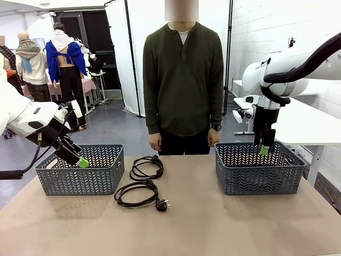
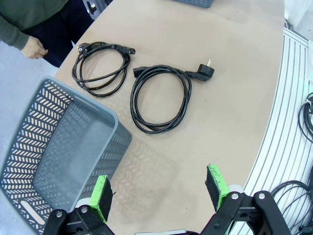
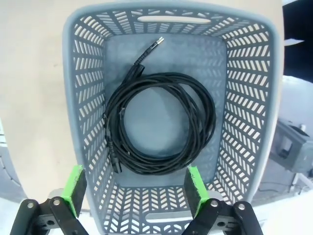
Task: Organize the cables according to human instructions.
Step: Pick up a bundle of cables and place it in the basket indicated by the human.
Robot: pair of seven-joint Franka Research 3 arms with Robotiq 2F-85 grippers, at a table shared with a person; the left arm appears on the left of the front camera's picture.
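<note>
We see our left fingers (image 2: pixel 101 196) spread wide with nothing between them, hanging above the inner corner of the left basket (image 1: pixel 96 181), one pad over its rim and the other over bare counter (image 1: pixel 213 224). That basket sits by the counter's left edge and the right basket (image 1: pixel 256 178) by the right edge, both toward the far side. Two cables lie flat on the counter between the baskets, closer to the left one: the far cable (image 2: pixel 128 63) is a loose coil near the far edge, and the near cable (image 2: pixel 133 100) is a rounder coil just beside it toward us, its angled plug (image 2: pixel 205 72) sticking out on the side toward the right basket. The two coils lie close together; we cannot tell whether they touch. Our right fingers (image 3: pixel 76 188) are also fully apart and hold nothing, pointing straight down over the right basket. A third cable (image 3: pixel 208 115) lies coiled on that basket's floor, clear of the pads. The person (image 1: pixel 184 80) stands at the far edge, arms hanging, hands just behind the counter.
</note>
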